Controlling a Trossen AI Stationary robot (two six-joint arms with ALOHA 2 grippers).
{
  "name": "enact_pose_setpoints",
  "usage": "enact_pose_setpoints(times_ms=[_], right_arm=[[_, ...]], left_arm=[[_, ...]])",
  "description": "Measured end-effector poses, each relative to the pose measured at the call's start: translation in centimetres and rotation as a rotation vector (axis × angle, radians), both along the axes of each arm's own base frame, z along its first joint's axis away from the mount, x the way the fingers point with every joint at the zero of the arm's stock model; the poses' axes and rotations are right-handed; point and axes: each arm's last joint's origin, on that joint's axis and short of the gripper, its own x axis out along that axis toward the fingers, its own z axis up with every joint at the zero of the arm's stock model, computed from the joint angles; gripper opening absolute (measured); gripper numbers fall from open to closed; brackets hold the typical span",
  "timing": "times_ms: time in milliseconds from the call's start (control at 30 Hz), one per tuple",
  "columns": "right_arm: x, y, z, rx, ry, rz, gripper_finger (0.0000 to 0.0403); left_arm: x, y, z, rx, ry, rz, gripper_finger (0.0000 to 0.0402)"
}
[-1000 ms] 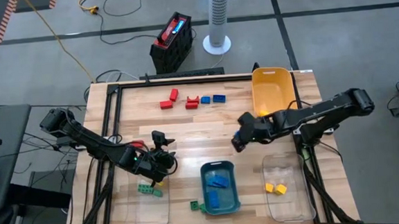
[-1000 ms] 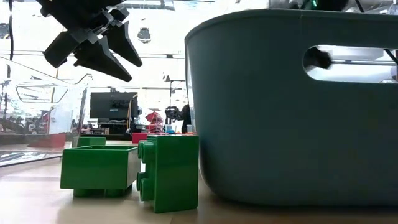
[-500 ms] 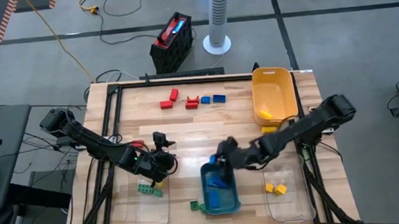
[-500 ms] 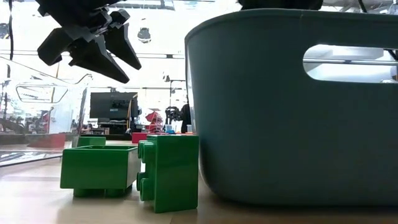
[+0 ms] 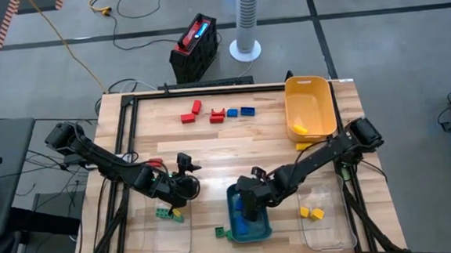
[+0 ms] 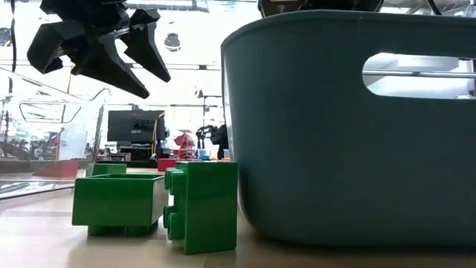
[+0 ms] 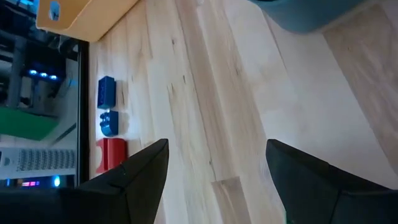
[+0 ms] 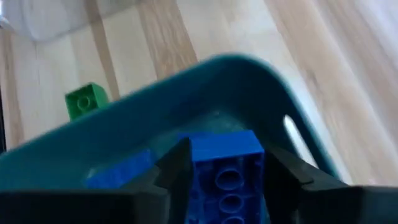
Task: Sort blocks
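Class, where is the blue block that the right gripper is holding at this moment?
The blue block sits between the right gripper's fingers, over the teal bin at the table's near-middle edge, between the two clear bins, as the high view shows.

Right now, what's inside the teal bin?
Blue blocks lie in the teal bin; the right gripper holds another blue block above it, covering part of the floor.

High and low views share teal bin [image 5: 248, 216].
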Motion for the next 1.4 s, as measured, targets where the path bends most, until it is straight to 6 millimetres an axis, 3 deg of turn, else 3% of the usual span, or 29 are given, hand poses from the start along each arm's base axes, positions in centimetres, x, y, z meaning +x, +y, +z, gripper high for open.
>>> enact_pose_setpoints(times_ms=[200,333,467,600,800,1033,1133,1400], right_arm=[[-0.2,-0.1,0.6,-0.005,-0.017,0.004,0.0246],[-0.8,0.2,1.9,-0.085,-0.074,0.01,0.0253],[-2.2,1.4,3.6,-0.229,-0.155,0.009,0.0254],[-5.1,3.0,4.4,-0.433,-0.212,-0.05,0.0254],[-8.7,2.8,4.9,-0.535,-0.288,-0.142,0.0253],[-10.6,0.9,4.8,-0.605,-0.306,-0.184,0.0236],[-11.1,-1.0,6.3,-0.639,-0.296,-0.198,0.0231],[-13.6,-6.1,12.8,-0.631,-0.448,-0.304,0.023]], left_arm=[[0.2,-0.1,0.5,0.024,-0.002,-0.021,0.0263],[0.6,-0.3,3.0,0.017,-0.009,-0.008,0.0263],[1.0,-0.9,5.5,-0.219,-0.019,-0.028,0.0263],[2.1,-2.3,6.3,-0.464,-0.005,-0.075,0.0263],[5.6,-5.7,5.4,-0.474,0.093,0.024,0.0263],[8.7,-8.4,3.3,-0.546,0.19,0.166,0.0263],[9.2,-9.0,2.0,-0.609,0.222,0.231,0.0263],[9.7,-10.4,-0.7,-0.688,0.302,0.29,0.0267]])
